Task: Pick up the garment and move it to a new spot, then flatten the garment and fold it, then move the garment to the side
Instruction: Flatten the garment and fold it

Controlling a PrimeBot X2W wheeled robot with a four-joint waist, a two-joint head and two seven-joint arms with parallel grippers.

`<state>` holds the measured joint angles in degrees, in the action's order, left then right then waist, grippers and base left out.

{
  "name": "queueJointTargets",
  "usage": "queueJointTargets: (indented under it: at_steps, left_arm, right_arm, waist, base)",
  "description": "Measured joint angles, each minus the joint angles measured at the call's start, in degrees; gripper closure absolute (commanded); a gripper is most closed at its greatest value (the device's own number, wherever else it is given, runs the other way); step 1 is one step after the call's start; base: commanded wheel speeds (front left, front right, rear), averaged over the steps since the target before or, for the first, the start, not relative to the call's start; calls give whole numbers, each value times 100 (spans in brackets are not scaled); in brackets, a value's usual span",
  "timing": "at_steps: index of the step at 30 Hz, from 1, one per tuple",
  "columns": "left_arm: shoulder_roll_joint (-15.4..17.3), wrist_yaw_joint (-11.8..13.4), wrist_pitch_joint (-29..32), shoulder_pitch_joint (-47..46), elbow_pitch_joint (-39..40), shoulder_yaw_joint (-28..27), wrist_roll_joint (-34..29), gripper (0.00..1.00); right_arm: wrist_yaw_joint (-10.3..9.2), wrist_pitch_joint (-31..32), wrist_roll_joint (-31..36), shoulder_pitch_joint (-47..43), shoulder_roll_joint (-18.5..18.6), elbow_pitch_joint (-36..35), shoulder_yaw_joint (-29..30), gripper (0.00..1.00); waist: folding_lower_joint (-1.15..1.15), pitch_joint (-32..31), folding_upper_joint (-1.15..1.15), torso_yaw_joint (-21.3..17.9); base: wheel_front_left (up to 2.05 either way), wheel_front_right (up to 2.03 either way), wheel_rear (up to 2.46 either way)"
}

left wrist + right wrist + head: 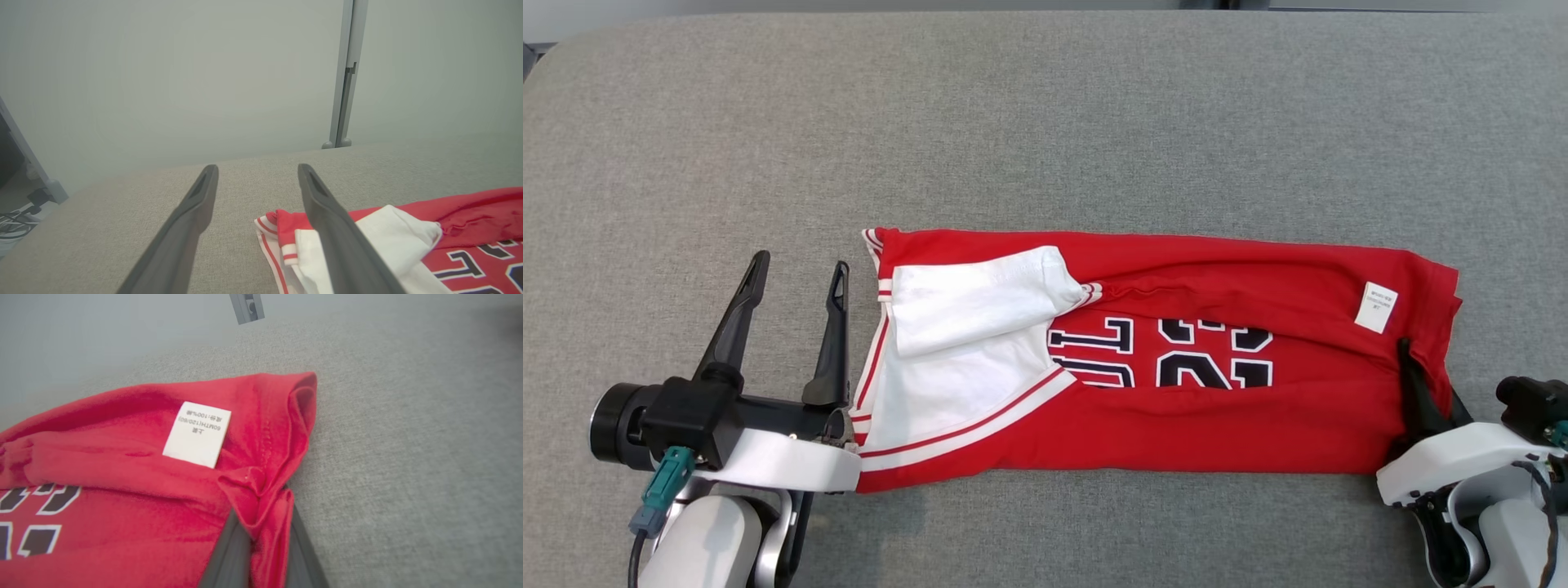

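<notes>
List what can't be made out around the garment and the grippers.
- Head view: folds of the garment cover part of its print.
- Head view: label text too small to read.
- Right wrist view: fingertips of the right gripper buried in pinched red cloth.
- Left wrist view: a finger of the left gripper covers part of the white sleeve.

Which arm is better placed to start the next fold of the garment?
Right, probably: the right gripper is shut on one end of the garment, while the left gripper stands open beside the other end.

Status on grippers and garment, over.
Right gripper jaws shut on garment, right edge. Left gripper open beside its left end. Garment folded lengthwise on grey surface. No obstruction seen.
</notes>
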<state>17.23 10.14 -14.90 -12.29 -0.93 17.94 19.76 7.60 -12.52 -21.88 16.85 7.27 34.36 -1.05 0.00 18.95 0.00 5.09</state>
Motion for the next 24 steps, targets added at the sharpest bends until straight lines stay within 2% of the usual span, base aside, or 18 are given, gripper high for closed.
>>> queueJointTargets:
  at_steps: [4, 10, 13, 19, 24]
  left_arm:
    - [7, 0, 0, 3, 2, -57, -3, 0]
    - [5, -1, 0, 22, 7, -112, -8, 0]
    - [5, -8, 0, 29, 7, -126, -8, 0]
    - [10, -26, 0, 40, -11, -137, -18, 0]
    - [13, -26, 0, 109, -27, -134, -18, 0]
  right_arm:
    - [25, -102, -51, 6, 146, -24, 151, 100]
    - [4, -169, -96, -216, 851, -370, 691, 100]
    - [-4, -170, -89, -319, 1082, -519, 950, 100]
    - [-10, 51, -71, -339, 984, -925, 860, 100]
    - [-10, 504, 78, -282, 454, -2212, 482, 100]
  waist:
    - [0, -19, 0, -64]
    - [0, -74, 0, -184]
    - [0, -97, 0, -225]
    - [0, -172, 0, -274]
    - [0, -285, 0, -308]
  base:
    - [0, 0, 0]
    - [0, 0, 0]
    - [0, 0, 0]
    - [0, 0, 0]
    - [0, 0, 0]
